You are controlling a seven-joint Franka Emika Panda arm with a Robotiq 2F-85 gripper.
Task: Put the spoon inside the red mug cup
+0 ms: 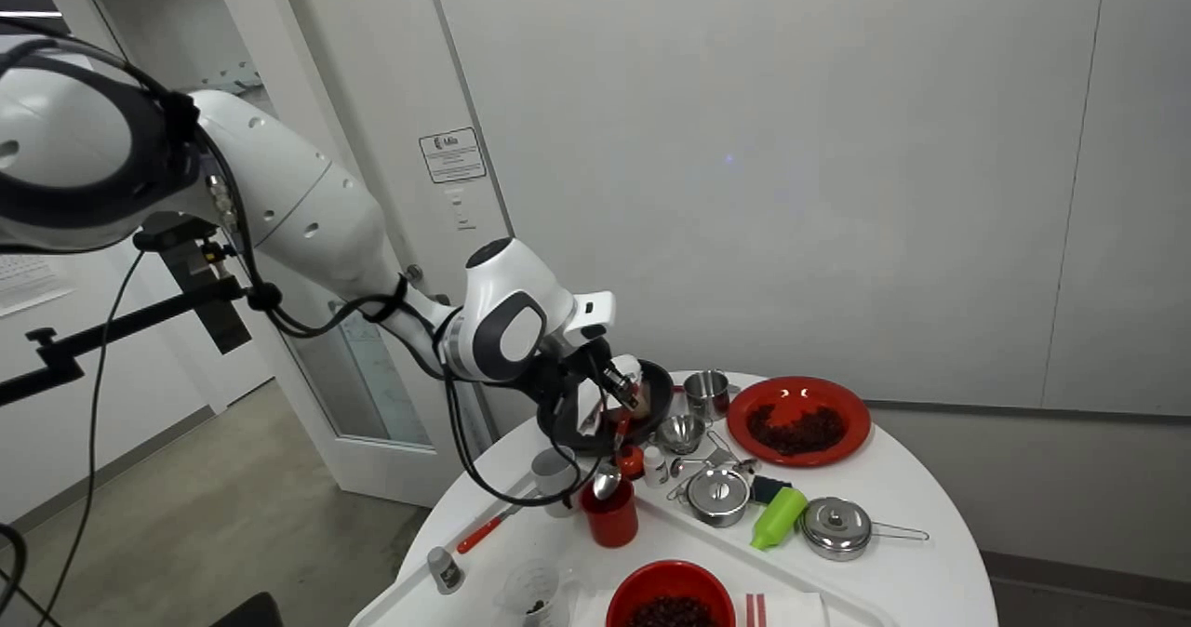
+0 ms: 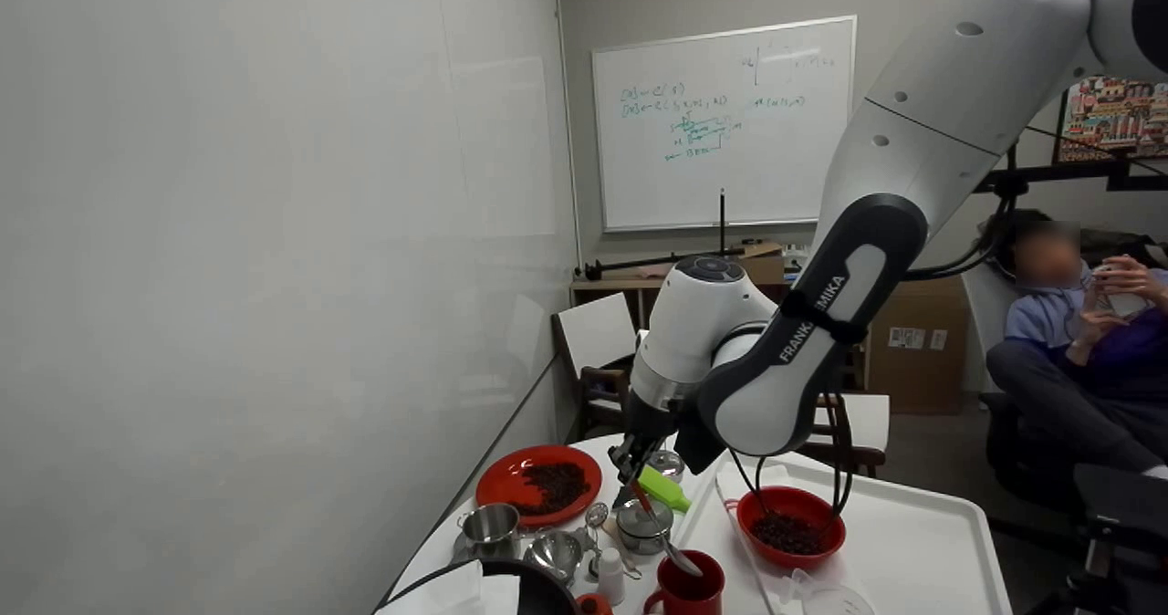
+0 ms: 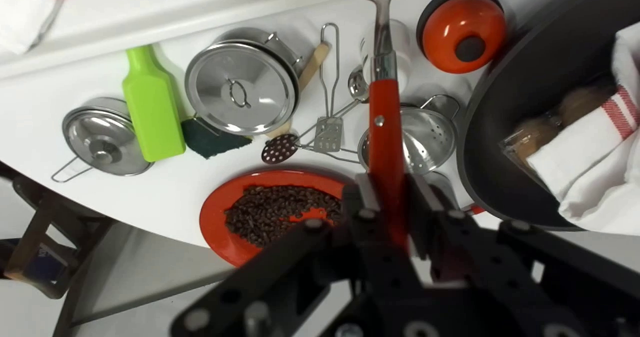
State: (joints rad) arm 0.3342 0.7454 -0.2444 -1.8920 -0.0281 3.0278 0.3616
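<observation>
The red mug cup (image 1: 611, 520) (image 2: 691, 594) stands upright in both exterior views. My gripper (image 1: 627, 393) (image 2: 630, 471) (image 3: 392, 192) is shut on the red handle of the spoon (image 3: 386, 127) and holds it above the table. The spoon slants down from the jaws, with its metal bowl lowest. In both exterior views the spoon's bowl (image 1: 606, 485) (image 2: 681, 560) overlaps the mug's mouth. I cannot tell whether its tip is inside the rim or just above it. In the wrist view the spoon's tip is cut off at the top edge.
A black pan (image 3: 500, 142) with a towel stands beside the gripper. An orange-red pot (image 3: 462, 33), a white shaker (image 1: 655, 467) and a grey cup (image 1: 553, 471) stand near the mug. Steel pots (image 3: 240, 89), a green bottle (image 3: 152, 107), a red plate (image 1: 798, 390) and a red bowl (image 1: 670, 576) surround them.
</observation>
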